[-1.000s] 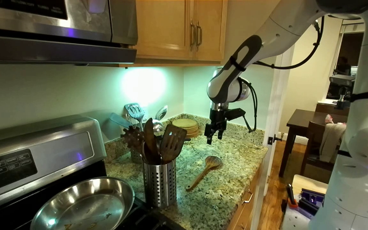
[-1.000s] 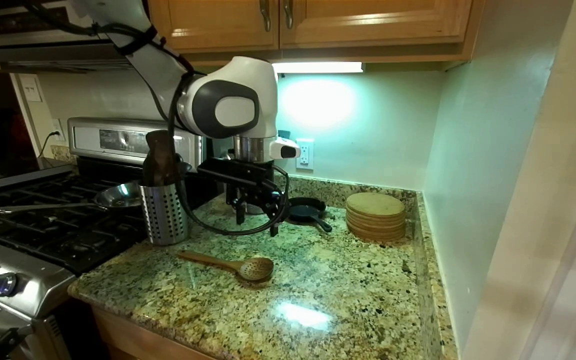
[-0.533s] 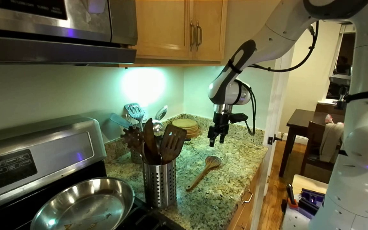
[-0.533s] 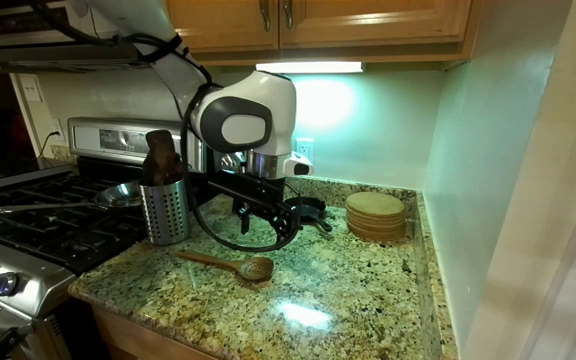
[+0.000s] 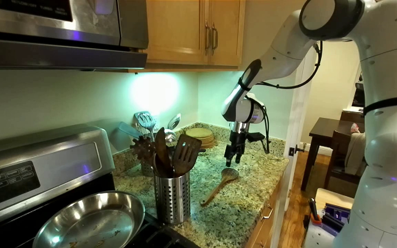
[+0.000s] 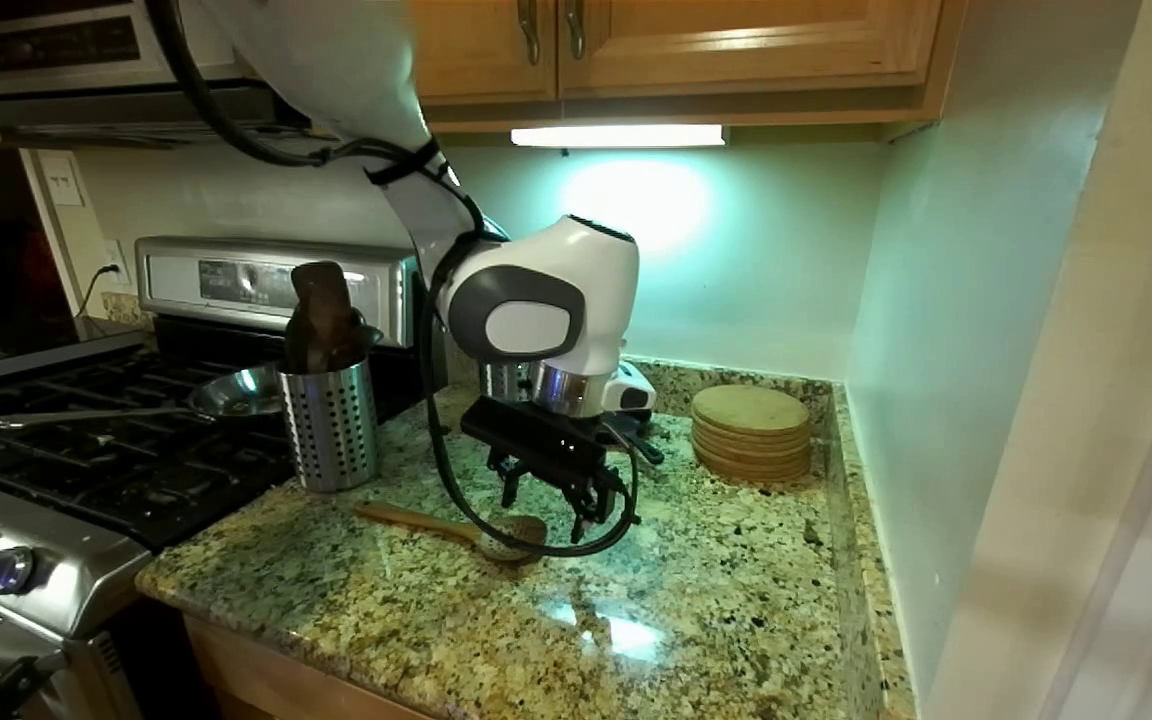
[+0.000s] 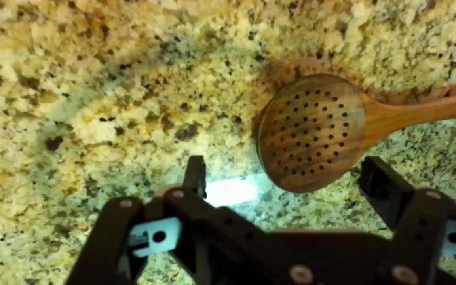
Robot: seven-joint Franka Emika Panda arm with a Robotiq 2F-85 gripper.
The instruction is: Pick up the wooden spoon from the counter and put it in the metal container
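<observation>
The light brown wooden spoon (image 5: pixel 230 174) lies on the granite counter (image 5: pixel 240 210), its perforated rounded side up. Its handle (image 6: pixel 404 516) points towards the metal container (image 6: pixel 329 430), an upright perforated steel cylinder holding dark wooden utensils. In the wrist view the spoon's head (image 7: pixel 311 130) shows between and ahead of the wide-apart fingertips, nearer the right one, and the handle runs out of view to the right. My gripper (image 5: pixel 233 162) hangs fingers down above the counter by the spoon's head, open and holding nothing. A cable partly covers the head in an exterior view.
A steel frying pan (image 5: pixel 91 220) sits on the stove beside the container. Behind stand a further holder (image 5: pixel 146 169) with metal utensils, a small black pan (image 6: pixel 650 452) and a stack of round boards (image 6: pixel 751 435). Wall cabinets (image 5: pixel 184 31) hang above.
The arm has come down, bringing my gripper lower and closer to the head of the spoon. It stays open throughout. Spoon and container are where they were.
</observation>
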